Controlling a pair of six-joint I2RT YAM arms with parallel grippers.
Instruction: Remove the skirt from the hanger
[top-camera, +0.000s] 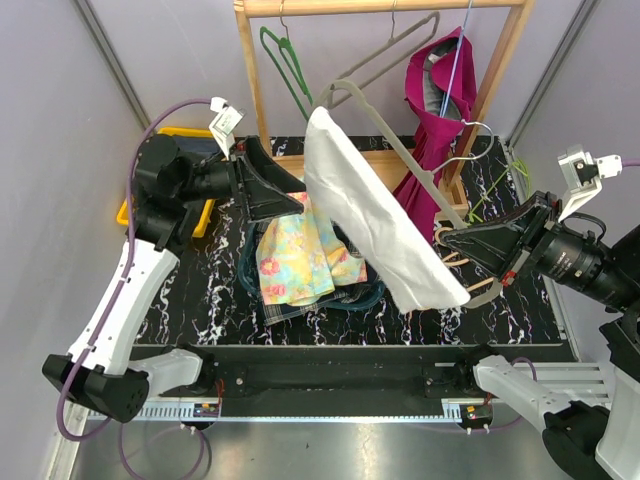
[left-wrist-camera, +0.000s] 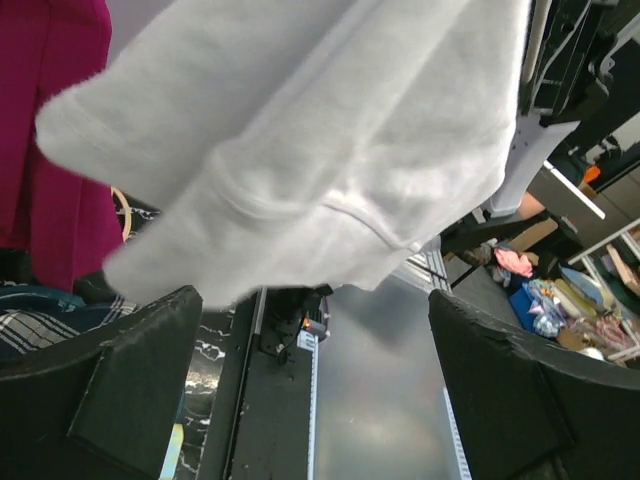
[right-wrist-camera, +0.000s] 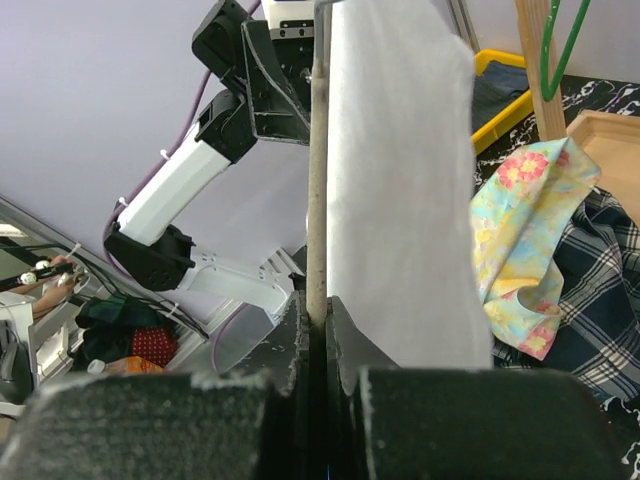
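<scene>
Pinching grey hanger (top-camera: 405, 148) at its low end with right gripper (top-camera: 446, 238), jaws closed tight on the bar, nothing else between them. Holding it mid-air and steeply tilted, one shoulder end up near wooden rack (top-camera: 250, 70), low end toward the right arm. Carrying white skirt (top-camera: 375, 215) draped on that hanger, hanging between both arms above basket (top-camera: 246, 268) of floral cloth (top-camera: 300, 255) and plaid. Holding left gripper (top-camera: 300, 197) spread wide with nothing in it, just beside skirt's left edge, fabric above the gap in wrist view. Cannot tell contact there. Magenta dress (top-camera: 440, 110) on rack behind.
</scene>
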